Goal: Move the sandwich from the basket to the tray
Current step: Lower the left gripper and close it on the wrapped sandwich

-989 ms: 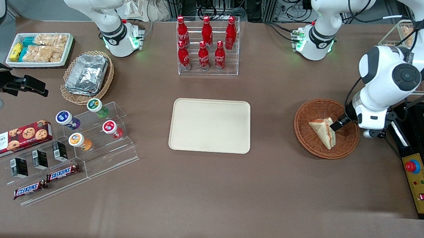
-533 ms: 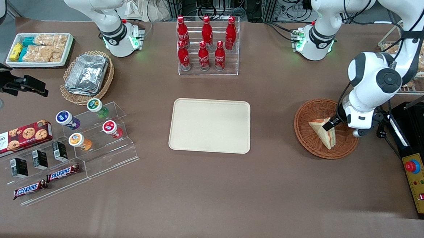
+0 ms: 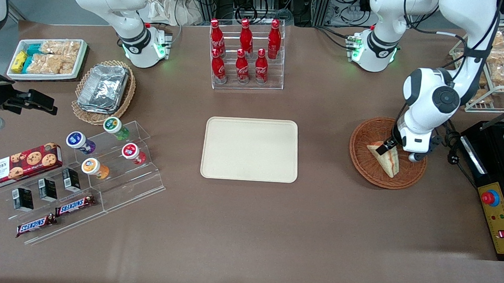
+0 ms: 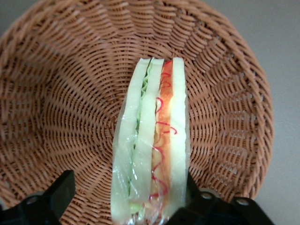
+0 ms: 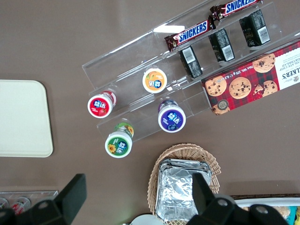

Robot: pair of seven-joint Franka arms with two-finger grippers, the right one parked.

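Front view: the working arm has come down over the last second, its wrist shifting only slightly across over the basket (image 3: pixel 387 153) at the right of the frame; the gripper (image 3: pixel 386 147) has come to the upper end of the sandwich (image 3: pixel 385 158), which lies where it lay, inside the basket, untouched in position; the tray (image 3: pixel 250 149) sits bare at the frame's centre, well apart from the basket; so the approach looks nearly finished and the lift not yet begun.

Left wrist view: the sandwich (image 4: pixel 152 145) stands on edge in the basket (image 4: pixel 65 93), its wrapped filling stripe facing the camera; the gripper (image 4: pixel 126 199) is spread wide, one finger (image 4: pixel 58 194) clear of the bread, the other (image 4: pixel 199 204) just beside it; closing seems the next step.

Right wrist view: a large part of the tray shows, at the left edge of the frame, nothing on it.
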